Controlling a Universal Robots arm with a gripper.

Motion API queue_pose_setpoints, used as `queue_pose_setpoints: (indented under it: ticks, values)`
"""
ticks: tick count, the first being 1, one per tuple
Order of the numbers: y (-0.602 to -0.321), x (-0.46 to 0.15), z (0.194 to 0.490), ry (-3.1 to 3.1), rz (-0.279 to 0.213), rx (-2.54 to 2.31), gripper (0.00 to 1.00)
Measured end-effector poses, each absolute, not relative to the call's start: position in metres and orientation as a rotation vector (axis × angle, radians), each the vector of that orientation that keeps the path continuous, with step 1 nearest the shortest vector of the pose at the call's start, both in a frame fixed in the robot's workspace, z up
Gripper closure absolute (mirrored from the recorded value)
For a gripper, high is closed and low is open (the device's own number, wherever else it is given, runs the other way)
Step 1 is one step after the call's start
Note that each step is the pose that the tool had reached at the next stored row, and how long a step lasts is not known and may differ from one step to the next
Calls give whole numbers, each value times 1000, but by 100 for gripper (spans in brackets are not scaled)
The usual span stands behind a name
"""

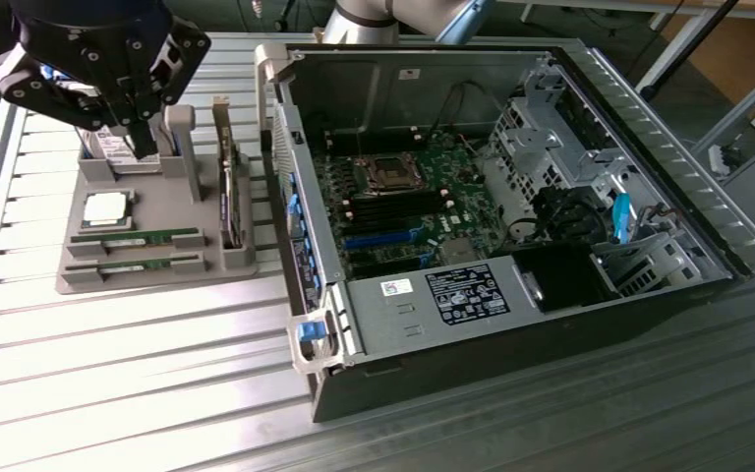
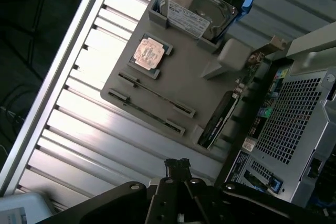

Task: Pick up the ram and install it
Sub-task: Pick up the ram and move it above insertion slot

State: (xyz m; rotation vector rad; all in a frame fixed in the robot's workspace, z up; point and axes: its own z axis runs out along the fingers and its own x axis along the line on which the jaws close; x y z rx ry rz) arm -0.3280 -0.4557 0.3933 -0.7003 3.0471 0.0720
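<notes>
Pincer hangs over the grey tray, fully shut, no load seen; both ram sticks lie at its 6 o'clock in the exterior view, long axis 9-to-3.

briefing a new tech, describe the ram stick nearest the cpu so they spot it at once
Beside the open PC case sits a grey tray. Two thin green sticks lie side by side on it. The ram is the one next to the square silver CPU; the other stick is nearer the tray's edge.
</notes>
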Motion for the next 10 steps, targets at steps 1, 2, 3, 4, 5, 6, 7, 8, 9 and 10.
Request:
queue_pose_setpoints:
  ticks: [1, 2, 3, 4, 5, 6, 7, 8, 9, 10]
  values:
    - [-456, -328, 393, 3043, 72, -718, 91]
    - [-456, -328, 393, 3040, 71, -733, 91]
    - [-456, -328, 393, 3038, 71, -743, 91]
    - [-456, -328, 393, 3035, 71, -755, 91]
    - [-456, -328, 393, 3032, 71, -768, 91]
    - [-456, -328, 393, 3029, 71, -781, 91]
    - [-456, -328, 393, 3026, 71, -793, 91]
    - [-456, -328, 393, 3021, 71, -815, 91]
    - [-456, -328, 393, 3019, 71, -823, 91]
    - [-456, -328, 393, 3017, 71, -828, 91]
